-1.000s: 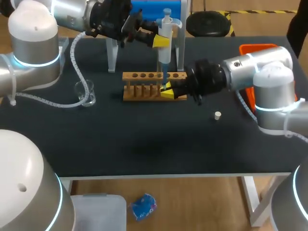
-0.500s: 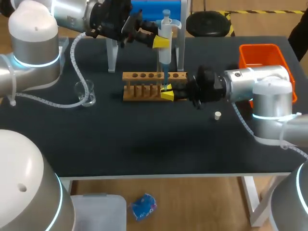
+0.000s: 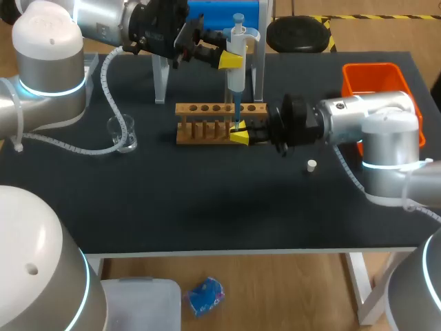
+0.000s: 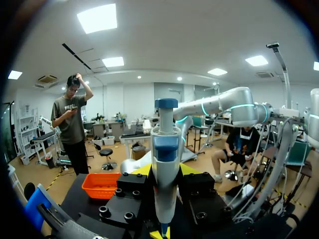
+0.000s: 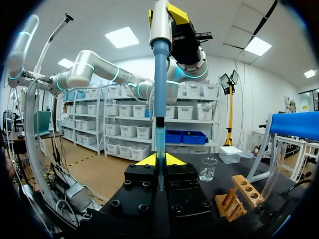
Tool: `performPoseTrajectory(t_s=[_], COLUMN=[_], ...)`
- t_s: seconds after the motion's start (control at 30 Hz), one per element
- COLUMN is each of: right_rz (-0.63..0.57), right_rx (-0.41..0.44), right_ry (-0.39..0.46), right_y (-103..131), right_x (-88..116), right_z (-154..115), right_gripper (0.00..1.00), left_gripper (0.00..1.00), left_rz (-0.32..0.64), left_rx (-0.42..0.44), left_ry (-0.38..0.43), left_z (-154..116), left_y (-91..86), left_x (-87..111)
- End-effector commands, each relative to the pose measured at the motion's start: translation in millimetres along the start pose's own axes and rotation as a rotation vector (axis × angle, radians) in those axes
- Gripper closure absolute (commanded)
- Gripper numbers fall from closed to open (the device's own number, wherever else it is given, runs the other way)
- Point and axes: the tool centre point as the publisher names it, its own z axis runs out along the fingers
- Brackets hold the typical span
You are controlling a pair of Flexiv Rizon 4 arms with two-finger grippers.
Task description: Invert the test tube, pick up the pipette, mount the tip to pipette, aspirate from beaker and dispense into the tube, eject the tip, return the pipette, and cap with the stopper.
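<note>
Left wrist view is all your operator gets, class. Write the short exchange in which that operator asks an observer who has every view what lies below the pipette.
Operator: Where does the tip of the pipette end?
Observer: Right at the right gripper, at the front of the wooden rack.
Operator: Is the stopper on yet?
Observer: No, the stopper lies loose on the table, beside the right arm.

A lab, shown by pipette (image 3: pixel 236 52), tube rack (image 3: pixel 207 109), beaker (image 3: pixel 121 132).
</note>
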Motion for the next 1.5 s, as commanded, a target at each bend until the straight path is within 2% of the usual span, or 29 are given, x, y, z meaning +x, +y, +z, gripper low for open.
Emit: performPoseTrajectory(t_s=[0.03, 1.33, 1.37, 1.4, 1.43, 1.47, 1.5], right_rz=[-0.001, -0.025, -0.025, -0.026, -0.026, -0.026, -0.027], right_rx=[0.013, 0.028, 0.029, 0.03, 0.031, 0.032, 0.033], right_ry=[0.003, 0.02, 0.02, 0.019, 0.018, 0.017, 0.016], right_y=[4.5, 21.2, 21.1, 21.1, 21.1, 21.1, 21.1], right_x=[-0.4, -0.3, 0.1, 0.5, 0.6, 0.8, 0.9], right_z=[-2.8, -3.4, -3.3, -3.2, -3.2, -3.2, -3.2], right_gripper=[1.0, 1.0, 0.92, 0.6, 0.04, 0.0, 0.0], left_gripper=[1.0, 1.0, 1.0, 1.0, 1.0, 1.0, 1.0], left_rz=[0.0, 0.0, 0.0, 0.0, 0.0, 0.0, 0.0], left_rx=[0.0, 0.0, 0.0, 0.0, 0.0, 0.0, 0.0], left_ry=[-0.002, -0.002, -0.002, -0.002, -0.002, -0.002, -0.002], left_z=[0.0, 0.0, 0.0, 0.0, 0.0, 0.0, 0.0], left_y=[0.1, 0.1, 0.1, 0.1, 0.1, 0.1, 0.1], left_x=[0.9, 0.9, 0.9, 0.9, 0.9, 0.9, 0.9])
